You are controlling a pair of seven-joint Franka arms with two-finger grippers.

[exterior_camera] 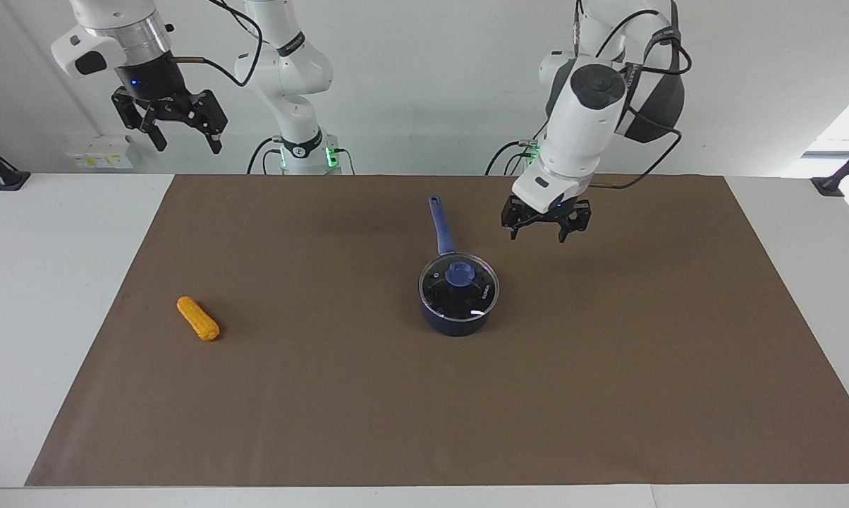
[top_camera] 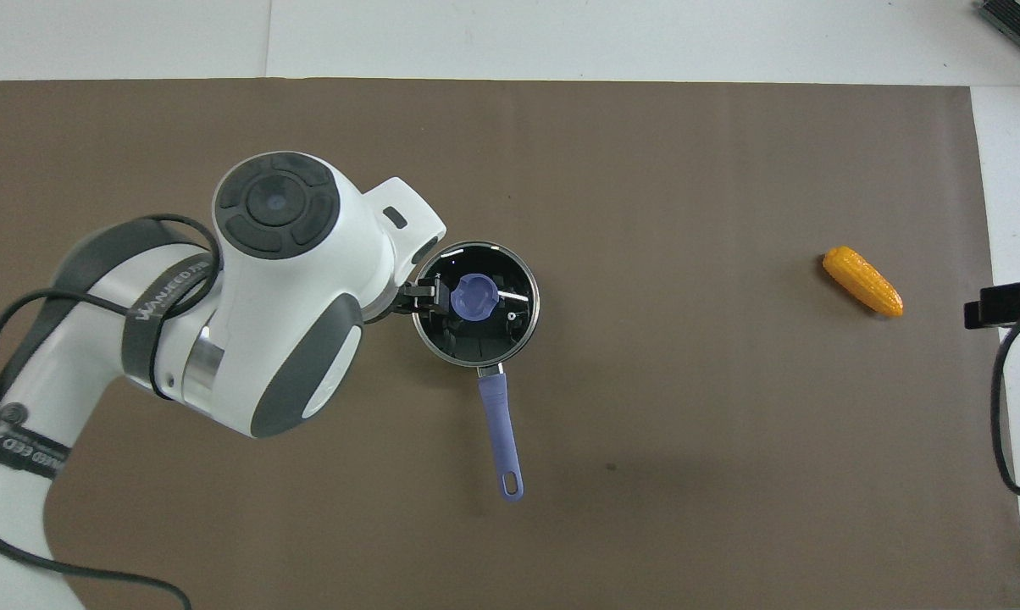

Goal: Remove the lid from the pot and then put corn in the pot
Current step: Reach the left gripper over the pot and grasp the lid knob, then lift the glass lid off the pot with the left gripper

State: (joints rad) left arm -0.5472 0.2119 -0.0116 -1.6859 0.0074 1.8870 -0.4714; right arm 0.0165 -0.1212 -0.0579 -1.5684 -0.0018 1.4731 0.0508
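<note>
The right gripper (exterior_camera: 173,130) hangs high at the right arm's end of the table, waiting, its jaws open and empty; in the overhead view only a dark tip of it shows at the edge (top_camera: 1006,302).

The left gripper (exterior_camera: 546,224) hangs in the air, jaws open with nothing between them, over the mat (exterior_camera: 608,353) just beside the pot (exterior_camera: 457,317), on the side toward the left arm's end. In the facing view it stands clear of the lid (exterior_camera: 458,284) — no contact with rim or knob. From overhead, the bulk of the left arm hides most of the gripper, and only its dark tip (top_camera: 421,296) shows at the lid's edge.

The pot sits near the middle of the mat, its handle (exterior_camera: 439,224) pointing straight toward the robots. The lid (top_camera: 474,303) lies flat on the pot (top_camera: 447,354), closing it, the blue knob at its centre.

The corn (exterior_camera: 198,318) lies on the mat well apart from the pot, toward the right arm's end — a little farther from the robots than the pot. It rests on its side, at a slant (top_camera: 862,280), near the mat's edge.
</note>
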